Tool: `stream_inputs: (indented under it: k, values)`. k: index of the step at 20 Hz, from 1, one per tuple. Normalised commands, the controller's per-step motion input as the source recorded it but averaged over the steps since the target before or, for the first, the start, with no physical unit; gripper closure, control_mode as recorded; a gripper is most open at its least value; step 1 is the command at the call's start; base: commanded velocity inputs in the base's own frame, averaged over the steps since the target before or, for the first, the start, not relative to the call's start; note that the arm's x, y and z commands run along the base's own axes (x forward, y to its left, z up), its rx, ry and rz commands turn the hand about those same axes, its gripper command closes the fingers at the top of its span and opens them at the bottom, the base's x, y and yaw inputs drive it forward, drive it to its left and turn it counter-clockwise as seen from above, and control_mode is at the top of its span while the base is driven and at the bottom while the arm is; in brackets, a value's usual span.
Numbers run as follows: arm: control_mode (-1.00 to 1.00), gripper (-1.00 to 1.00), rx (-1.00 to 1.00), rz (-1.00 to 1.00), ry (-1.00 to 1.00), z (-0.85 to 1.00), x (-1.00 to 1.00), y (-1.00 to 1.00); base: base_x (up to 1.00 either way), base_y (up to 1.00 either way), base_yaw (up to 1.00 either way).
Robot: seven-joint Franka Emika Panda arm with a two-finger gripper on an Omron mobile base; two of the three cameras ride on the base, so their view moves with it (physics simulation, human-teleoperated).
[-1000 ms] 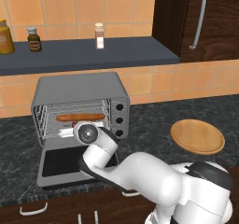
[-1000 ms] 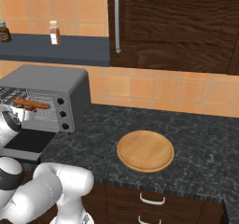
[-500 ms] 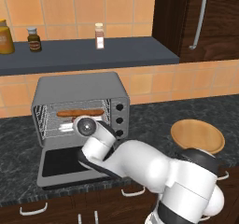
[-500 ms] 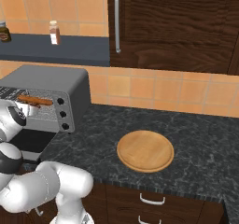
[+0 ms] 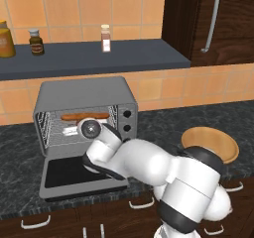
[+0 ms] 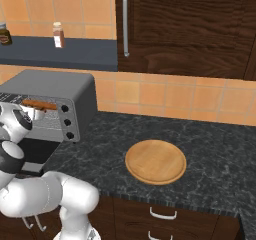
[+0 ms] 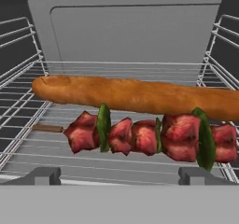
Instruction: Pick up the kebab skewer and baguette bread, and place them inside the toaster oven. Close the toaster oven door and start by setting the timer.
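Your tool (image 7: 119,175) now sits open and empty; baguette (image 7: 135,95) and skewer (image 7: 149,135) rest on the oven (image 5: 87,99) rack, door (image 5: 79,174) next.

the left base view is looking forward and down from behind the arm's left side, taking in the toaster oven (image 5: 87,113) near the middle of the bench (image 5: 208,118), its door (image 5: 79,175) lying open toward the camera, and the wooden plate (image 5: 211,143) off to the right. the right base view is looking from behind on the other side, pushing the toaster oven (image 6: 55,101) to the left edge and centring the wooden plate (image 6: 155,161). both are sharing the oven, plate, tiled wall and shelf. the hand view is sitting very close, facing straight into the oven cavity, at the baguette bread (image 7: 135,95) and kebab skewer (image 7: 149,135) lying on the wire rack (image 7: 28,106).
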Motion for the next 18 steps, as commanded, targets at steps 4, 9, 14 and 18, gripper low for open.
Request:
stream_inputs:
  k: [4, 9, 14, 18]
  values:
    - [-1.0, -1.0, 0.0, 0.0, 0.0, -0.14, 0.13, 0.03, 0.0, 0.0, 0.0]
    - [-1.0, -1.0, 0.0, 0.0, 0.0, -0.04, 0.07, 0.02, 0.0, 0.0, 0.0]
    - [-1.0, -1.0, 0.0, 0.0, 0.0, 0.0, 0.0, 0.01, 0.0, 0.0, 0.0]
    - [-1.0, -1.0, 0.0, 0.0, 0.0, 0.12, -0.31, 0.0, 0.0, 0.0, 0.0]
